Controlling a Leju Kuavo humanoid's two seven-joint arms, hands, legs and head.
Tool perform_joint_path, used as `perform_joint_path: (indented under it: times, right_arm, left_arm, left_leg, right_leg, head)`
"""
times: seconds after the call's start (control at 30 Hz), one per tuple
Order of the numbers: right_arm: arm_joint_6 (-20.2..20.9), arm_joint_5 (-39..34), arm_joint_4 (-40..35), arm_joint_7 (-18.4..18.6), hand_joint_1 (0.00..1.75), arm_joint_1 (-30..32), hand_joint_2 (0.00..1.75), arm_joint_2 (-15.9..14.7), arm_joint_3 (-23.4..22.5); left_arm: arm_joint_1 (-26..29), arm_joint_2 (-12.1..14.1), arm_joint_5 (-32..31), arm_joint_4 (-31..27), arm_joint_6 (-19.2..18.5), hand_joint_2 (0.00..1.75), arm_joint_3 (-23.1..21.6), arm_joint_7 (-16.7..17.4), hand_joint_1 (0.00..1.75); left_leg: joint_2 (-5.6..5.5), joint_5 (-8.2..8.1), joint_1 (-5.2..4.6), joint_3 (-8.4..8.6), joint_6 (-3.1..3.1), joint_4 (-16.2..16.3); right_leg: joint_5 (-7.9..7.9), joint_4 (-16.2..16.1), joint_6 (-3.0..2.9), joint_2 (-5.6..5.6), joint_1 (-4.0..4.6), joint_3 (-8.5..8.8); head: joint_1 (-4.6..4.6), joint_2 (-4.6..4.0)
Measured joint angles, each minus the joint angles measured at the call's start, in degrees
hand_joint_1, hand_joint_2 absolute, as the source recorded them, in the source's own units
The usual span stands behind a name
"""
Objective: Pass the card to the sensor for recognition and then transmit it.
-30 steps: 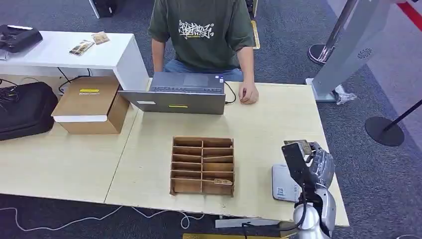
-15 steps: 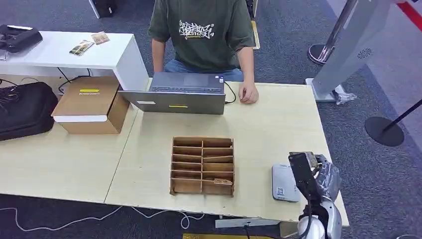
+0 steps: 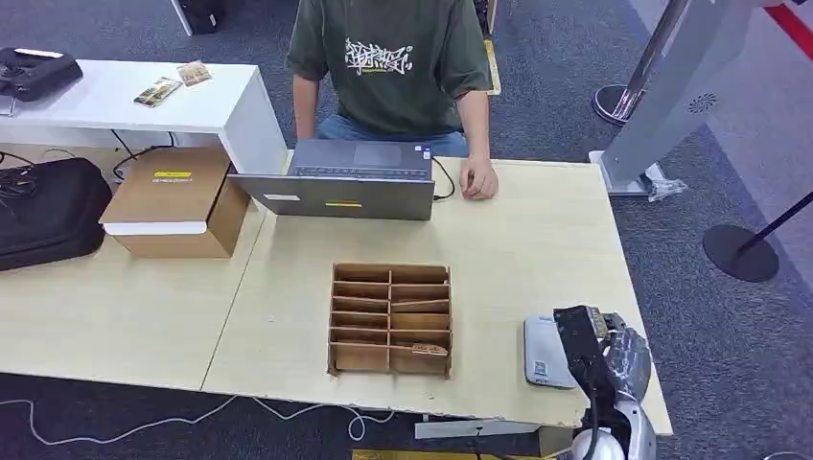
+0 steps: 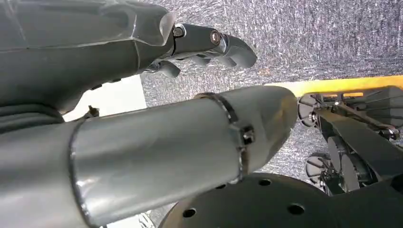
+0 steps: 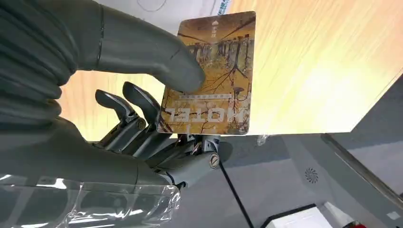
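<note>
From the head view, the right hand (image 3: pixel 614 350) hovers at the near right corner of the table (image 3: pixel 537 240), just right of the white sensor (image 3: pixel 548 352) lying flat there; a sliver of the card (image 3: pixel 596 320) shows at the hand's far side. A wooden card rack (image 3: pixel 390 319) sits left of the sensor, and a person (image 3: pixel 388 67) waits at the far edge behind a laptop (image 3: pixel 350 178). In the left wrist view, the left hand (image 4: pixel 204 45) hangs over grey carpet with its fingers held open, holding nothing. In the right wrist view, the right hand's thumb (image 5: pixel 157 59) presses the hotel card (image 5: pixel 209 76) against the fingers behind it, gripping only 1 edge, with most of the card jutting free. With so shallow a pinch, the card could pivot or slip out, and at this corner it might fall to the floor. Presented tilted or beside the sensor, it might not be read.
</note>
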Motion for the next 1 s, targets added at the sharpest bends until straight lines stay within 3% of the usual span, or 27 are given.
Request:
perform_joint_path:
  times: [1.0]
  right_arm:
    - [2.1,0.0,-0.2,1.8,1.75,1.4,1.75,0.9,-0.3]
  left_arm:
    - [0.0,0.0,-0.4,0.0,0.0,0.0,0.0,0.0,0.0]
  left_leg:
    - [0.0,0.0,0.0,0.0,0.0,0.0]
  right_leg:
    - [0.0,0.0,0.0,0.0,0.0,-0.01]
  head:
    - [0.0,0.02]
